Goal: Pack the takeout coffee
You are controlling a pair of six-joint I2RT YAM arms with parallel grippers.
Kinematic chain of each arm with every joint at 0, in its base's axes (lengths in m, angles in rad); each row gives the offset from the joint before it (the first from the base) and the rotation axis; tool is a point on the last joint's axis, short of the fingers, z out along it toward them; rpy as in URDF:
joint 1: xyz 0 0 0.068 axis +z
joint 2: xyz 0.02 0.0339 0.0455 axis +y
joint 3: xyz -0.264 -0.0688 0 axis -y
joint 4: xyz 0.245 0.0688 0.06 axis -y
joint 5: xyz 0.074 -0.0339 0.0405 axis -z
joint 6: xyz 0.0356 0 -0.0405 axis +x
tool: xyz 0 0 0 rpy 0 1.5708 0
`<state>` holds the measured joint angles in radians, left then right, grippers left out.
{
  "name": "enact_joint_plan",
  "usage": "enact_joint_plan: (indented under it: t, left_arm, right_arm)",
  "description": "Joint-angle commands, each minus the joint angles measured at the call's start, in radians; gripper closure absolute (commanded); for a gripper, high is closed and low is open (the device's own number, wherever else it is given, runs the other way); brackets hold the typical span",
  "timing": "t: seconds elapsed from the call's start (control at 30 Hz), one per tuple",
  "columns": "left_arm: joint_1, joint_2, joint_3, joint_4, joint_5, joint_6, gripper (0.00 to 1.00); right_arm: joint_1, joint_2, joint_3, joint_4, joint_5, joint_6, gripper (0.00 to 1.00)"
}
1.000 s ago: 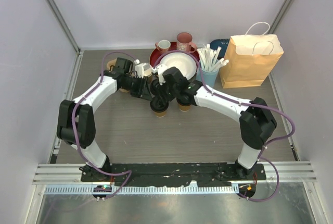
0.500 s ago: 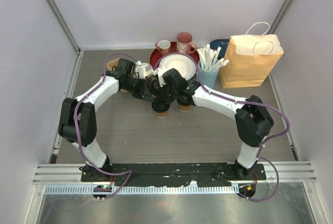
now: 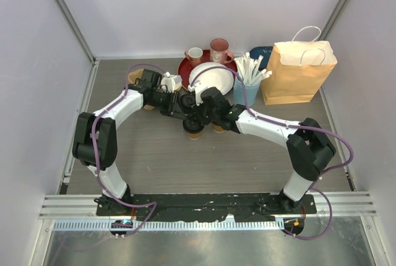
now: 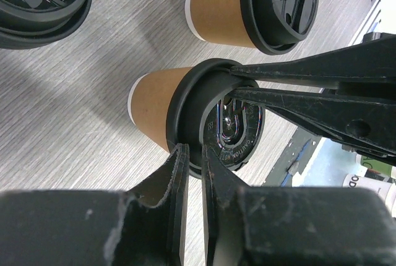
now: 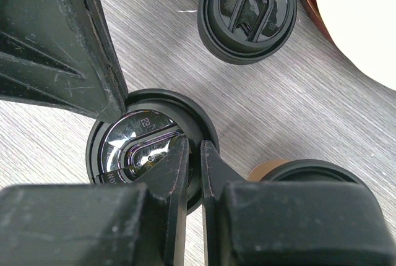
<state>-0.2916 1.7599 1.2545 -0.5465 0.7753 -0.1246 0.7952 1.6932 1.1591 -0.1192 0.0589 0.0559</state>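
Note:
A tan takeout coffee cup (image 4: 154, 112) with a black lid (image 5: 124, 148) (image 3: 193, 132) stands on the grey table, seen in the top view under both wrists. My left gripper (image 4: 192, 154) is shut on one side of the lid's rim. My right gripper (image 5: 193, 153) is shut on the opposite side of the same rim; its fingers (image 4: 309, 90) show in the left wrist view. A second lidded cup (image 4: 247, 6) stands just beside it (image 3: 218, 127). A third black lid (image 5: 247, 12) lies close by.
A brown paper bag (image 3: 298, 74) with white handles stands open at the back right. Beside it is a light-blue cup of white straws (image 3: 247, 83). A red plate (image 3: 184, 68) holding a white bowl (image 3: 213, 77) and two mugs (image 3: 219, 48) sit at the back.
My right gripper has shut onto the lid's rim. The left jaws tightened a little. Both wrists and the cup shifted slightly to the right.

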Motion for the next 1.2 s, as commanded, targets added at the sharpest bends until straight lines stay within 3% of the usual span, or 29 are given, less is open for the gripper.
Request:
enact_joint_plan:
  t: [0.0,0.5,0.87,1.17]
  left_arm:
    - [-0.012,0.078,-0.053,-0.017,-0.185,0.066,0.85]
    - [-0.012,0.070,-0.027,-0.033,-0.208,0.088,0.85]
    - [-0.003,-0.109,0.144,-0.118,-0.237,0.100,0.54]
    - [0.060,-0.117,0.169,-0.125,-0.246,0.068,0.50]
  right_arm:
    - [0.012,-0.018,-0.044,-0.066,0.025,0.005,0.99]
    - [0.032,-0.030,-0.091,-0.062,0.065,0.039,0.99]
    - [0.036,-0.027,-0.007,-0.094,0.145,0.004,0.99]
    - [0.012,0.009,0.059,-0.071,0.188,0.010,0.99]
